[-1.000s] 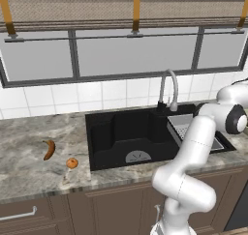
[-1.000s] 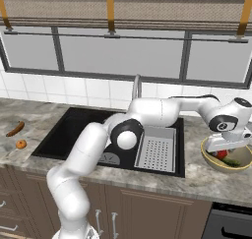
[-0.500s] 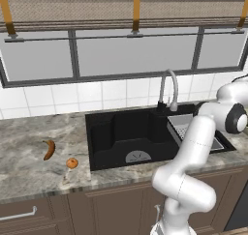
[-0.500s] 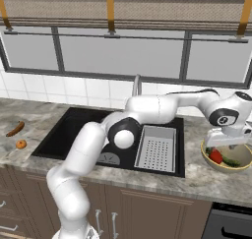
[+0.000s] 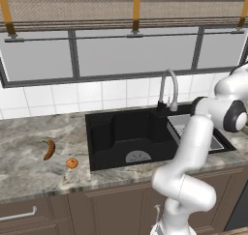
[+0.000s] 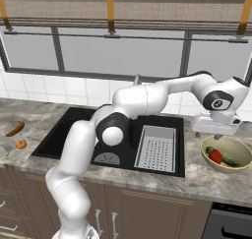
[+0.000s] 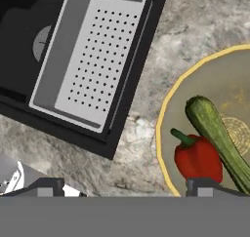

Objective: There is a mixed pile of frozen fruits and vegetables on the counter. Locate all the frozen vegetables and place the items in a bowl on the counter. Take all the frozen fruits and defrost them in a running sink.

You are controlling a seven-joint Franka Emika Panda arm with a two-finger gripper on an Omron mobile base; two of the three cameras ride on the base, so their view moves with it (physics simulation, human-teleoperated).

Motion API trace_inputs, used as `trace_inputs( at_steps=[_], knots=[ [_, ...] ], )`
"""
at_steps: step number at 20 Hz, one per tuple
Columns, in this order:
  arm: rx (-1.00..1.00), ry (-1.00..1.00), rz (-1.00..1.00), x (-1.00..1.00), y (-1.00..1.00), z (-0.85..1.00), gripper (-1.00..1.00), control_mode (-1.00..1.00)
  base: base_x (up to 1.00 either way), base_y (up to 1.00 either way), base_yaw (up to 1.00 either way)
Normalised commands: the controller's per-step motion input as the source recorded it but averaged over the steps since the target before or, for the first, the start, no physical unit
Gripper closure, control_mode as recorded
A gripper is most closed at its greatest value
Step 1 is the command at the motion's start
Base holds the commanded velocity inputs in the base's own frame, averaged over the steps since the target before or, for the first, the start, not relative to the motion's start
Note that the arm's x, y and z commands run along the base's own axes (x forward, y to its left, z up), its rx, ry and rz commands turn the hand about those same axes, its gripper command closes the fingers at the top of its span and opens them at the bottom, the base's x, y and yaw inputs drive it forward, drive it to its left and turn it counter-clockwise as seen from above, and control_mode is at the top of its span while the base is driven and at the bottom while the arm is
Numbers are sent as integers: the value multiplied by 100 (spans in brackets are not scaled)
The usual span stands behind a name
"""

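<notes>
The gripper [image 6: 217, 131] is hovering just above the left rim of the bowl [image 6: 242, 163], its jaws standing wide apart and holding nothing. In the hand view its two dark fingertips [image 7: 46, 186] are rising far apart at the bottom, one over bare table and the other over the bowl's edge.

The bowl is sitting on the table to the right of the sink [image 6: 59, 134], near the table's front edge. Inside it a slim green vegetable [image 7: 217, 132] is lying at a slant, and a red pepper [image 7: 196, 158] with a green stem is lying against its side, touching it.

A grey perforated tray [image 6: 156, 148] is resting in the right part of the black sink.

Far over on the left stretch of the table, the banana [image 5: 49, 149] and the small orange [image 5: 71, 163] are lying near each other but apart, the orange closer to the front edge.
</notes>
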Motion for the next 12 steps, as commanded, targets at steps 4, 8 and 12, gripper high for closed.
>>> trace_inputs(
  at_steps=[4, 8, 12],
  knots=[
    [-1, 0, -1, -29, 100, 24, -100, -100, 0, 0, 0],
    [-4, -3, -1, -42, 100, 4, -100, -100, 0, 0, 0],
    [-11, 4, 0, -3, 100, 0, -100, -100, 0, 0, 0]
  ],
)
